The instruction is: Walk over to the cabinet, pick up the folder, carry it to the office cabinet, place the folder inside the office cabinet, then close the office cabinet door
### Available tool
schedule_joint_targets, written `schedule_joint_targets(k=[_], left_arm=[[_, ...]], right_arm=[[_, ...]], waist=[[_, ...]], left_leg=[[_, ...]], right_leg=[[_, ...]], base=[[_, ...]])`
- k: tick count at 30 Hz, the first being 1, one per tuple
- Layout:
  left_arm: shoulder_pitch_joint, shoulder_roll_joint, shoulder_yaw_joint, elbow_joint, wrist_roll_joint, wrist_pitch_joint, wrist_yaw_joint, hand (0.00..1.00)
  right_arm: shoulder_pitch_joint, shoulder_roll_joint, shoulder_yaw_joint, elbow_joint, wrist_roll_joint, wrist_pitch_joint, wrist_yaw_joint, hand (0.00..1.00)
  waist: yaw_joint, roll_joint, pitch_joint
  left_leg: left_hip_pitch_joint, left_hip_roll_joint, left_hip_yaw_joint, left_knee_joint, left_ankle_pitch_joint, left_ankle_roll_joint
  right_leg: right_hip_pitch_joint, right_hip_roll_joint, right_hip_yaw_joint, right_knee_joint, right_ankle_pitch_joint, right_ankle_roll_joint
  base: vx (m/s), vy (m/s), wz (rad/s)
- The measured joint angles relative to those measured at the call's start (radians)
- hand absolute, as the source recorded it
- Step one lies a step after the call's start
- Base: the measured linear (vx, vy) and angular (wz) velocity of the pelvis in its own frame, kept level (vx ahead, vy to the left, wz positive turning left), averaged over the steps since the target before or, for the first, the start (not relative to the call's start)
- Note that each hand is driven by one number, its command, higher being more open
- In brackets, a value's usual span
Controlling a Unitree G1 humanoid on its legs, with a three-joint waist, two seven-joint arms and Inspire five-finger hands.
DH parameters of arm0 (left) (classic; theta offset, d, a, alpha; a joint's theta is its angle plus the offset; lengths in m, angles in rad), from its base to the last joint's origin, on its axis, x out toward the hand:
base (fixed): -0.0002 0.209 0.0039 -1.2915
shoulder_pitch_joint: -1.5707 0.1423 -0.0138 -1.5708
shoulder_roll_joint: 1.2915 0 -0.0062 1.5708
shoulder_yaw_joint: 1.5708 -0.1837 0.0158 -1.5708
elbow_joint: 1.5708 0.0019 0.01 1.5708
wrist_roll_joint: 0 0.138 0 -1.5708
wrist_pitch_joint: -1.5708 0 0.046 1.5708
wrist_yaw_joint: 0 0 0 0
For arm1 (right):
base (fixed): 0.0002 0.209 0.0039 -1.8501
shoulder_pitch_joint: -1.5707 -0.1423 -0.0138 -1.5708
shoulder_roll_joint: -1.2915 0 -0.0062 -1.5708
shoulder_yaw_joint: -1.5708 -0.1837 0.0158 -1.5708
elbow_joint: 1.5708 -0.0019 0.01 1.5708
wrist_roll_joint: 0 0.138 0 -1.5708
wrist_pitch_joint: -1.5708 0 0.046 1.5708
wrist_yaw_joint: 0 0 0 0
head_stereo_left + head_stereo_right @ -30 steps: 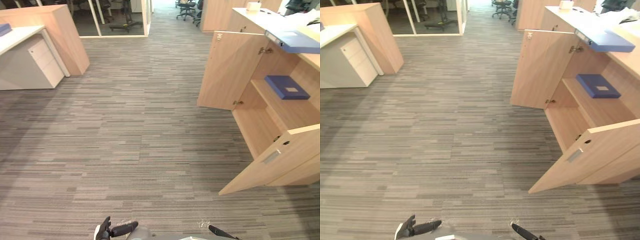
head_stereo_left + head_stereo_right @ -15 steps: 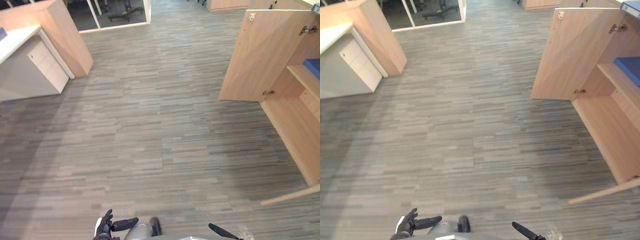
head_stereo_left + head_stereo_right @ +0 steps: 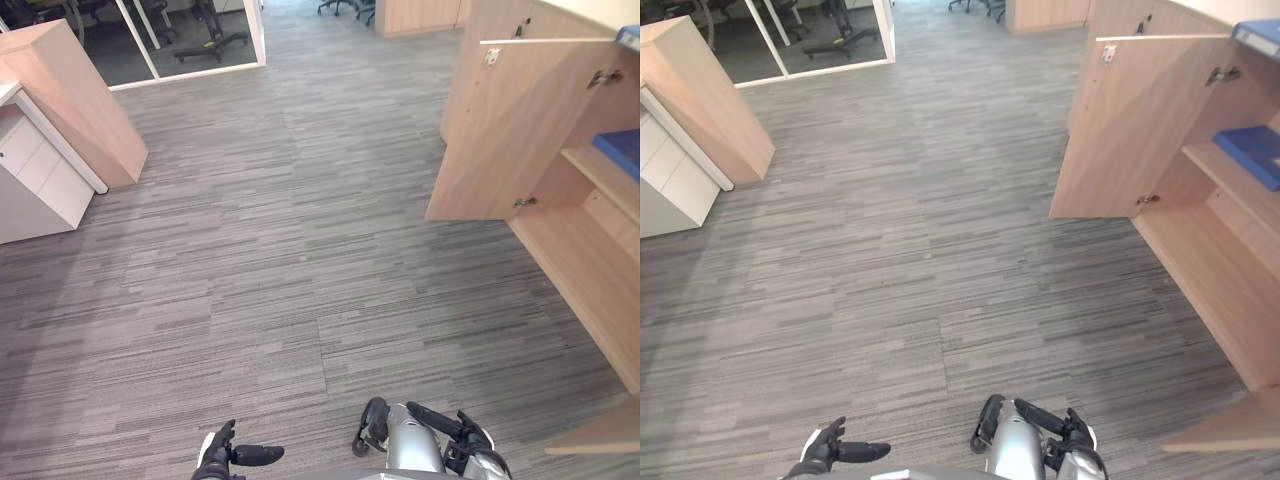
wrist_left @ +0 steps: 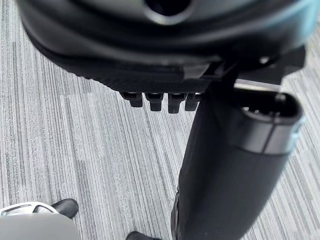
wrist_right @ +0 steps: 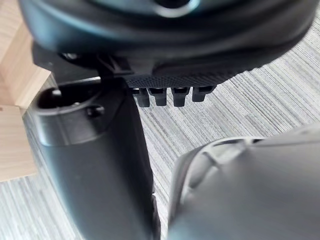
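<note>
Left eye: grey carpet floor ahead; cabinet on the right, both doors open, far door swung out over the floor, near door just an edge at the bottom right; blue folder lies flat on the shelf inside the cabinet, well apart from both hands; second folder on the cabinet top, at the frame edge; left hand low at the bottom edge, fingers relaxed and spread, holding nothing; right hand low at the bottom right, fingers stretched out, also holding nothing; white drawer unit and a wood partition far left; office chairs behind glass at the top. Right eye: same layout, more of the folder visible on the shelf. Left wrist: fingers in a row beside the thumb, nothing between them, carpet past them. Right wrist: fingers likewise free, thumb loose; pale cabinet wood beside the thumb.
</note>
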Motion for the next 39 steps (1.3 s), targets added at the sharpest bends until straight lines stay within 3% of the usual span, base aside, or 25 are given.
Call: schedule_joint_targets(k=[3, 4, 5, 6, 7, 8, 10, 13, 16, 18, 19, 22, 23, 24, 25, 26, 27, 28, 29, 30, 32, 34, 37, 38, 39], left_arm=[[-0.024, -0.035, 0.008, 0.000, 0.000, 0.007, -0.004, 1.00], [-0.025, -0.058, 0.011, -0.004, 0.000, 0.010, -0.005, 1.00], [-0.017, -0.069, 0.013, -0.022, 0.009, 0.009, -0.022, 1.00], [-0.006, -0.070, 0.021, -0.046, 0.010, 0.008, -0.026, 1.00], [-0.002, -0.093, 0.061, -0.060, 0.006, 0.002, -0.020, 1.00], [-0.002, -0.102, 0.095, -0.063, 0.005, 0.005, -0.018, 1.00], [-0.001, -0.102, 0.127, -0.090, -0.003, 0.007, -0.013, 1.00], [0.004, -0.102, 0.151, -0.140, -0.004, -0.006, 0.001, 1.00], [0.007, -0.105, 0.180, -0.155, -0.036, -0.009, 0.002, 1.00], [0.006, -0.119, 0.207, -0.154, -0.053, -0.008, 0.008, 1.00], [0.007, -0.119, 0.207, -0.152, -0.058, -0.008, 0.009, 1.00], [0.008, -0.119, 0.207, -0.127, -0.063, -0.008, 0.009, 1.00], [0.007, -0.113, 0.212, -0.108, -0.070, -0.010, 0.011, 1.00], [0.002, -0.107, 0.228, -0.101, -0.071, -0.010, 0.012, 1.00], [-0.003, -0.100, 0.240, -0.094, -0.071, -0.012, 0.025, 1.00], [-0.003, -0.095, 0.239, -0.082, -0.071, -0.011, 0.032, 1.00], [-0.003, -0.095, 0.235, -0.075, -0.070, -0.007, 0.033, 1.00], [-0.004, -0.091, 0.223, -0.065, -0.071, -0.005, 0.035, 1.00], [-0.010, -0.091, 0.217, -0.064, -0.070, -0.004, 0.039, 1.00], [-0.017, -0.091, 0.213, -0.064, -0.070, -0.004, 0.041, 1.00], [-0.056, -0.083, 0.183, -0.061, -0.070, -0.004, 0.043, 1.00], [-0.080, -0.085, 0.152, -0.046, -0.070, -0.004, 0.044, 1.00], [-0.115, -0.089, 0.148, -0.011, -0.070, -0.003, 0.045, 1.00], [-0.136, -0.099, 0.149, 0.004, -0.072, -0.002, 0.045, 1.00], [-0.148, -0.128, 0.142, 0.011, -0.071, -0.002, 0.039, 1.00]], right_arm=[[0.041, 0.008, -0.009, 0.003, 0.005, 0.005, 0.000, 1.00], [0.069, 0.016, -0.013, -0.002, 0.029, 0.008, 0.002, 1.00], [0.097, 0.010, -0.014, -0.014, 0.029, 0.011, -0.003, 1.00], [0.112, 0.014, -0.013, -0.021, 0.029, 0.013, -0.006, 1.00], [0.114, 0.002, -0.013, -0.019, 0.029, 0.014, -0.012, 1.00], [0.104, 0.002, -0.007, -0.021, 0.029, 0.014, -0.014, 1.00], [0.099, 0.005, 0.008, -0.023, 0.029, 0.014, -0.014, 1.00], [0.098, -0.002, 0.072, -0.025, 0.028, 0.018, -0.015, 1.00], [0.076, 0.000, 0.121, -0.038, 0.028, 0.019, -0.013, 1.00], [0.058, 0.014, 0.125, -0.038, 0.029, 0.013, -0.012, 1.00], [0.056, 0.016, 0.129, -0.039, 0.029, 0.010, -0.012, 1.00], [0.064, 0.020, 0.131, -0.040, 0.028, 0.008, -0.010, 1.00], [0.067, 0.032, 0.100, -0.040, 0.027, 0.009, -0.007, 1.00], [0.067, 0.047, 0.085, -0.040, 0.027, 0.010, -0.006, 1.00], [0.064, 0.067, 0.057, -0.051, 0.027, 0.012, 0.002, 1.00], [0.067, 0.083, 0.044, -0.051, 0.027, 0.017, 0.009, 1.00], [0.070, 0.089, 0.037, -0.058, 0.023, 0.021, 0.015, 1.00], [0.079, 0.078, 0.028, -0.068, 0.026, 0.016, 0.023, 1.00], [0.078, 0.077, 0.028, -0.069, 0.024, 0.007, 0.017, 1.00], [0.079, 0.077, 0.028, -0.069, 0.024, 0.001, 0.016, 1.00], [0.077, 0.079, 0.029, -0.066, 0.025, -0.012, 0.015, 1.00], [0.075, 0.083, 0.029, -0.060, 0.028, -0.024, 0.014, 1.00], [0.059, 0.093, 0.028, -0.056, 0.028, -0.029, 0.014, 1.00], [0.050, 0.101, -0.002, -0.055, 0.046, -0.027, 0.018, 1.00], [0.039, 0.097, -0.040, -0.043, 0.047, -0.033, 0.013, 1.00]], waist=[[-0.029, 0.001, 0.001], [-0.027, 0.007, 0.001], [-0.029, 0.022, -0.012], [-0.025, 0.010, -0.015], [-0.011, 0.048, -0.010], [-0.011, 0.049, -0.008], [-0.003, 0.035, 0.000], [0.028, 0.010, 0.006], [0.055, -0.007, 0.003], [0.065, -0.009, -0.002], [0.065, -0.008, -0.005], [0.064, -0.006, -0.033], [0.079, -0.015, -0.049], [0.089, -0.037, -0.054], [0.088, -0.065, -0.060], [0.088, -0.071, -0.058], [0.085, -0.070, -0.059], [0.070, -0.072, -0.060], [0.053, -0.073, -0.069], [0.050, -0.068, -0.071], [0.039, -0.072, -0.072], [0.033, -0.063, -0.064], [0.011, -0.083, -0.039], [0.006, -0.076, -0.021], [0.005, -0.058, -0.008]], left_leg=[[-0.043, 0.075, 0.041, 0.223, -0.002, -0.014], [-0.104, 0.154, 0.072, 0.445, 0.032, -0.031], [-0.186, 0.255, 0.074, 0.678, 0.093, -0.053], [-0.216, 0.285, 0.086, 0.792, 0.112, -0.068], [-0.270, 0.363, 0.066, 0.962, 0.115, -0.074], [-0.329, 0.393, 0.057, 1.055, 0.110, -0.066], [-0.405, 0.393, 0.044, 1.097, 0.090, -0.065], [-0.522, 0.367, -0.005, 1.020, 0.051, -0.041], [-0.594, 0.296, -0.206, 0.614, 0.037, -0.037], [-0.604, 0.266, -0.369, 0.397, 0.049, -0.056], [-0.608, 0.259, -0.400, 0.361, 0.056, -0.067], [-0.612, 0.196, -0.417, 0.251, 0.132, -0.061], [-0.572, 0.161, -0.388, 0.208, 0.235, -0.056], [-0.543, 0.136, -0.340, 0.192, 0.232, -0.057], [-0.495, 0.099, -0.273, 0.153, 0.233, -0.030], [-0.425, 0.074, -0.227, 0.108, 0.220, -0.005], [-0.385, 0.063, -0.215, 0.084, 0.213, 0.008], [-0.319, 0.040, -0.197, 0.055, 0.200, 0.029], [-0.280, 0.030, -0.192, 0.034, 0.192, 0.042], [-0.266, 0.031, -0.186, 0.021, 0.189, 0.045], [-0.220, 0.052, -0.168, -0.032, 0.181, 0.043], [-0.181, 0.081, -0.142, -0.049, 0.149, 0.030], [-0.126, 0.094, -0.110, -0.049, 0.102, -0.018], [-0.107, 0.103, -0.104, -0.048, 0.086, -0.035], [-0.104, 0.104, -0.096, -0.042, 0.090, -0.031]], right_leg=[[0.070, 0.049, -0.010, -0.025, -0.082, 0.044], [0.143, 0.039, -0.082, -0.050, -0.154, 0.113], [0.197, 0.022, -0.109, -0.026, -0.181, 0.087], [0.202, 0.018, -0.109, -0.015, -0.168, 0.076], [0.226, 0.081, -0.070, -0.017, -0.186, 0.058], [0.242, 0.114, -0.019, -0.025, -0.200, 0.055], [0.288, 0.148, 0.056, -0.074, -0.197, 0.061], [0.358, 0.183, 0.170, -0.149, -0.184, 0.071], [0.424, 0.214, 0.314, -0.212, -0.173, 0.076], [0.459, 0.226, 0.400, -0.241, -0.186, 0.098], [0.470, 0.227, 0.419, -0.251, -0.190, 0.106], [0.508, 0.190, 0.514, -0.264, -0.219, 0.164], [0.480, 0.140, 0.542, -0.200, -0.245, 0.210], [0.454, 0.100, 0.553, -0.143, -0.254, 0.226], [0.375, 0.032, 0.553, 0.017, -0.234, 0.247], [0.298, -0.022, 0.531, 0.207, -0.153, 0.210], [0.261, -0.056, 0.506, 0.297, -0.115, 0.171], [0.219, -0.137, 0.427, 0.404, -0.103, 0.129], [0.184, -0.192, 0.358, 0.444, -0.109, 0.134], [0.162, -0.200, 0.336, 0.448, -0.110, 0.141], [0.071, -0.193, 0.281, 0.422, -0.145, 0.218], [0.020, -0.155, 0.245, 0.352, -0.152, 0.229], [0.004, -0.086, 0.190, 0.094, -0.117, 0.227], [0.022, -0.066, 0.186, 0.091, -0.101, 0.147], [0.031, -0.058, 0.183, 0.098, -0.121, 0.160]], base=[[0.34, -0.242, -0.17], [0.40, -0.212, -0.33], [0.44, -0.130, -0.51], [0.47, -0.025, -1.01], [0.41, 0.017, -1.35], [0.37, -0.012, -1.37], [0.35, -0.030, -1.28], [0.28, -0.009, -1.23], [0.33, 0.069, -1.42], [0.38, 0.176, -1.29], [0.47, 0.242, -1.09], [0.50, 0.315, -1.03], [0.40, 0.322, -1.07], [0.48, 0.377, -1.34], [0.46, 0.356, -1.17], [0.46, 0.353, -1.02], [0.43, 0.361, -0.76], [0.43, 0.367, -0.34], [0.40, 0.330, -0.19], [0.35, 0.240, -0.05], [0.26, 0.094, -0.10], [0.26, -0.011, -0.35], [0.24, -0.130, -0.43], [0.19, -0.160, -0.15], [0.27, -0.231, -0.07]])
